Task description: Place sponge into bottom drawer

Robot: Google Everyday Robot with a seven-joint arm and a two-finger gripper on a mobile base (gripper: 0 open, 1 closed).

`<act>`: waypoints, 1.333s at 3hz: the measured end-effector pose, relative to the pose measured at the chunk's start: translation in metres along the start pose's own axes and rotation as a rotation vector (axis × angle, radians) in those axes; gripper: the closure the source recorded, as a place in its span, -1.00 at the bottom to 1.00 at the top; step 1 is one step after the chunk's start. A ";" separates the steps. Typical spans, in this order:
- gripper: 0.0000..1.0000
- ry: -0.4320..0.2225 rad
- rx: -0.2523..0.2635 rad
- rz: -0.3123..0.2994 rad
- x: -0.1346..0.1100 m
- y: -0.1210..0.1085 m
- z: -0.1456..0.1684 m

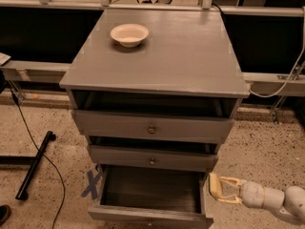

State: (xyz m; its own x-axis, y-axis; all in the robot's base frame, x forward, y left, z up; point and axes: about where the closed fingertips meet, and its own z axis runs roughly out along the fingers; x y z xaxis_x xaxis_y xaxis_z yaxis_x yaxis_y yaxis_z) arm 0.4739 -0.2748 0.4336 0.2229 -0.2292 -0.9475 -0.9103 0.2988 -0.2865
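Note:
The grey cabinet stands in the middle of the camera view. Its bottom drawer (150, 213) is pulled out, a wide shallow box with a dark inside. My gripper (215, 188) comes in from the lower right, level with that drawer's right wall and just outside it. It is shut on the sponge (214, 186), a small pale yellow foam block held upright between the fingers. The white arm trails off to the right edge.
A round cream-white bowl (129, 34) sits on the cabinet top (190, 51) at the back left. Two upper drawers with small round knobs (151, 129) are partly pulled out. A black bar and cable (33, 163) lie on the speckled floor at left, near a blue X mark (91, 182).

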 end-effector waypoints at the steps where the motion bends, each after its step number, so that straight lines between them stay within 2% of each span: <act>1: 1.00 0.035 0.016 -0.021 0.019 0.005 0.014; 2: 1.00 0.057 0.035 0.014 0.030 0.004 0.021; 4: 1.00 0.069 0.030 0.028 0.042 0.011 0.033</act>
State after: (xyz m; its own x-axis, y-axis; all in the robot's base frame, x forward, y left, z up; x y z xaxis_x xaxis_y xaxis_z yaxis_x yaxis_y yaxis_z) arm 0.4849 -0.2510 0.3865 0.1714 -0.2837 -0.9435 -0.9049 0.3334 -0.2647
